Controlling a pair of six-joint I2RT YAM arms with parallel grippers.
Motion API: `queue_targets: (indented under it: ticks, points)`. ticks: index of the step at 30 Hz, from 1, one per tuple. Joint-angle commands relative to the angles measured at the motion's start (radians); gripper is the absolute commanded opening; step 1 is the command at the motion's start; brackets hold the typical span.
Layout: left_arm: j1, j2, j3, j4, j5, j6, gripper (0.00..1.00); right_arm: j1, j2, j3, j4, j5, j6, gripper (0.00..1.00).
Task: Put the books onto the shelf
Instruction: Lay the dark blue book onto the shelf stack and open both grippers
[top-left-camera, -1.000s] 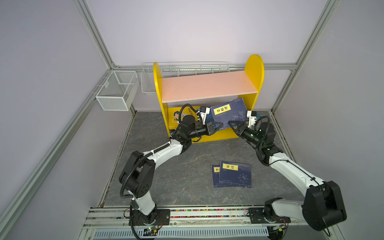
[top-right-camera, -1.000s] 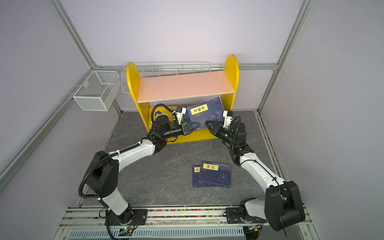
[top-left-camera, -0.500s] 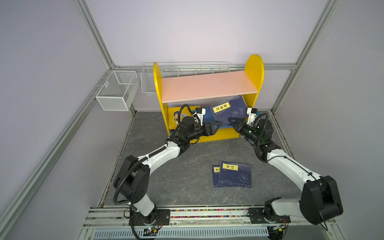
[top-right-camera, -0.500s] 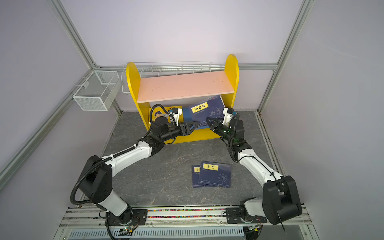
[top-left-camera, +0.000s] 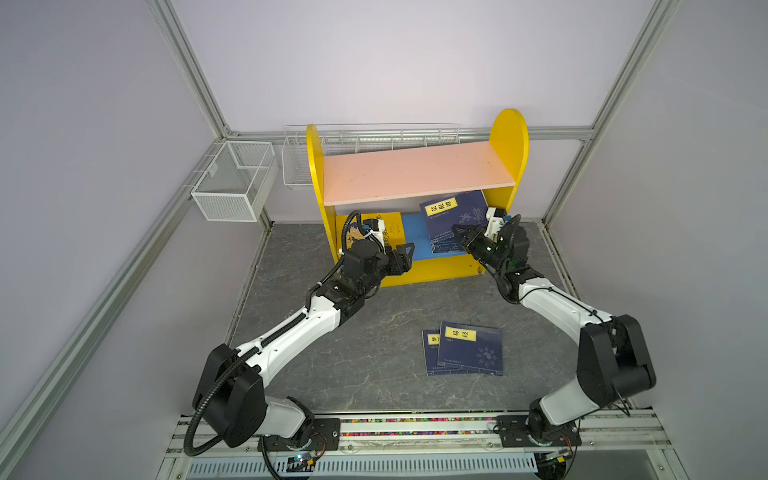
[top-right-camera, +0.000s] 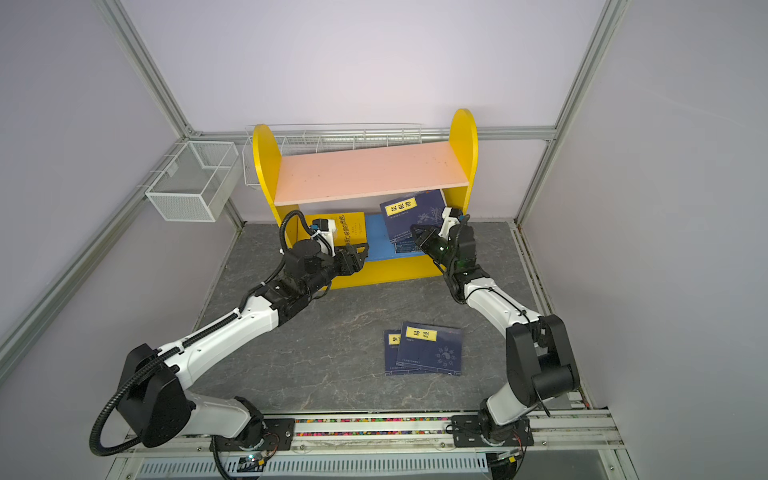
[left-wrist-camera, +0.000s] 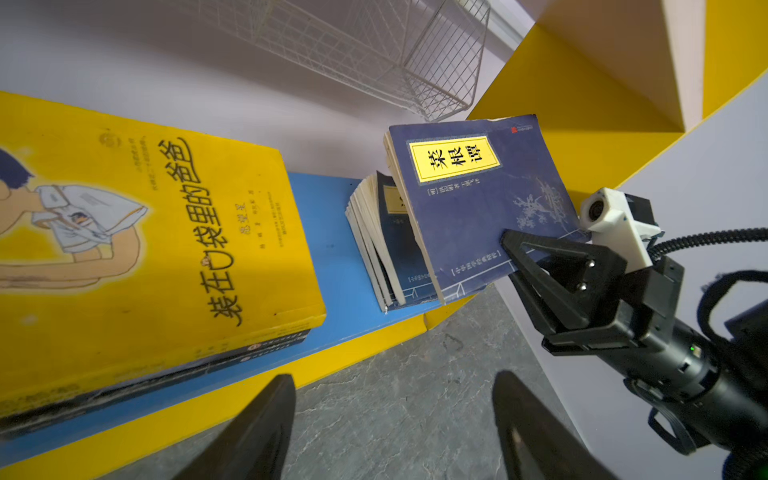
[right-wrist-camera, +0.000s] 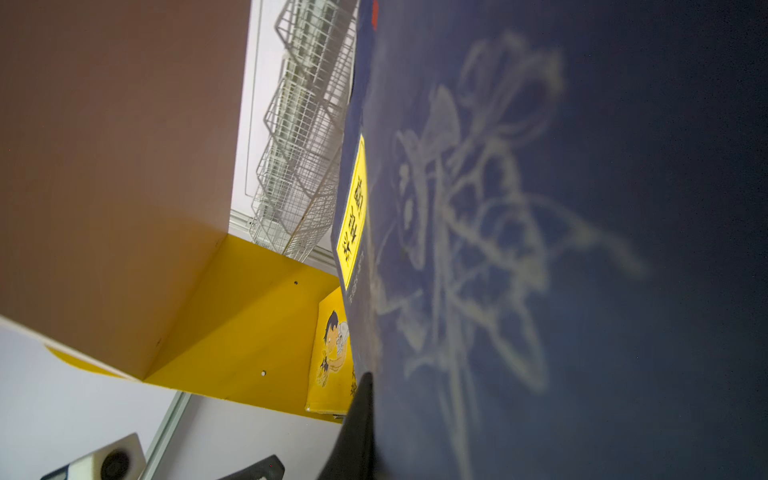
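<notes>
Right claw (top-left-camera: 459, 232) clamped on lower corner of navy book (top-left-camera: 453, 216); book tilted at right end of shelf (top-left-camera: 509, 137), on lower board. Left claw (top-left-camera: 409, 254) jaws apart, empty, just before shelf front. Yellow books (top-left-camera: 390, 226) flat at shelf's left end. Navy pair (top-left-camera: 469, 349) flat on tabletop (top-left-camera: 374, 316), well before shelf.

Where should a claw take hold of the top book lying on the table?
Likely its right edge, coming from the right: the top book lies flat, and a second book under it sticks out along the left edge, blocking that side.
</notes>
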Motion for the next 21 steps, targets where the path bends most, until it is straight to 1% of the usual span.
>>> queue_targets:
  ticks: [1,7,11,13,15,16,18,19,20,21]
  points:
    - [-0.004,-0.004,-0.011,-0.045,-0.029,0.029,0.75,-0.016,0.017,0.03,0.065,0.052,0.061,0.14]
    - [-0.003,-0.008,-0.005,-0.074,-0.031,0.053,0.75,-0.038,0.046,0.051,0.028,0.063,0.088,0.15]
    - [-0.003,-0.01,-0.008,-0.084,-0.026,0.059,0.75,-0.045,0.077,0.085,-0.003,0.046,0.091,0.16]
    - [-0.003,-0.013,-0.011,-0.085,-0.028,0.062,0.74,-0.046,0.098,0.115,-0.03,0.027,0.094,0.18]
    - [-0.003,-0.016,-0.013,-0.086,-0.029,0.063,0.74,-0.05,0.117,0.123,-0.027,0.018,0.126,0.21]
    - [-0.003,-0.017,-0.014,-0.085,-0.031,0.063,0.74,-0.05,0.124,0.116,-0.003,0.023,0.146,0.25]
    - [-0.003,-0.019,-0.014,-0.089,-0.031,0.063,0.74,-0.052,0.144,0.122,0.018,0.017,0.182,0.4]
    - [-0.003,-0.02,-0.013,-0.092,-0.031,0.063,0.74,-0.054,0.154,0.132,0.008,0.007,0.192,0.46]
    - [-0.003,-0.02,-0.013,-0.092,-0.032,0.063,0.74,-0.054,0.16,0.14,0.0,-0.001,0.202,0.55]
    - [-0.003,-0.022,-0.014,-0.094,-0.031,0.062,0.74,-0.054,0.162,0.143,0.002,-0.009,0.207,0.61]
